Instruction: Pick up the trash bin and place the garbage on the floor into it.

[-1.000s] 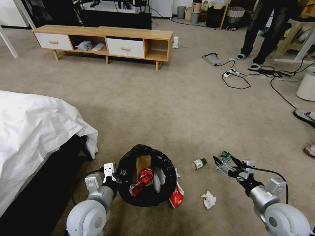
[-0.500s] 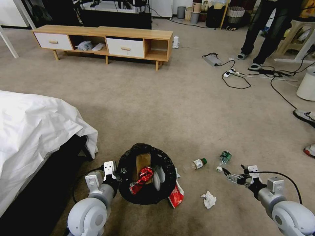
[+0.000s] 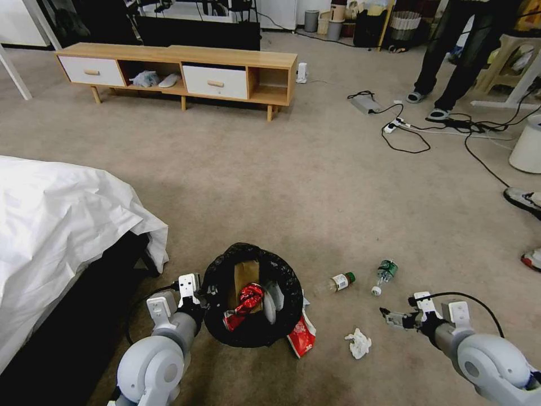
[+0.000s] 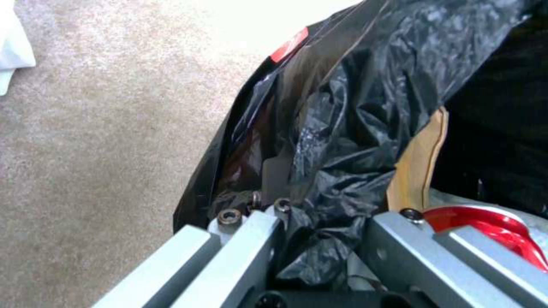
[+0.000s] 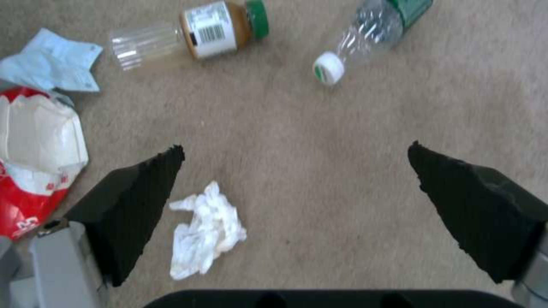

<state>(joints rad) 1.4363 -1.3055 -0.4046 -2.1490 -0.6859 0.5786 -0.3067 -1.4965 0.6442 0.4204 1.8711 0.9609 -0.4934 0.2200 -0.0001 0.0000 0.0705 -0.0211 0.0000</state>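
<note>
Even, bright indoor light; soft shadow beside the white-sheeted bed (image 3: 62, 220) (wide-angle bending at edges); both wrist views blurred, glare top-centre in the left.

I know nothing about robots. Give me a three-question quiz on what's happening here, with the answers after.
1. True or false: the right gripper is shut on a bottle.
2. Which lies nearest the right gripper? A) crumpled white tissue B) bottle with the white cap C) wooden cabinet
3. What is the left gripper clamped on?

Key:
1. False: its fingers stand wide apart over bare carpet, holding nothing.
2. A.
3. The bag-lined rim of the trash bin, which already holds a brown paper bag and a crushed red can.
</note>
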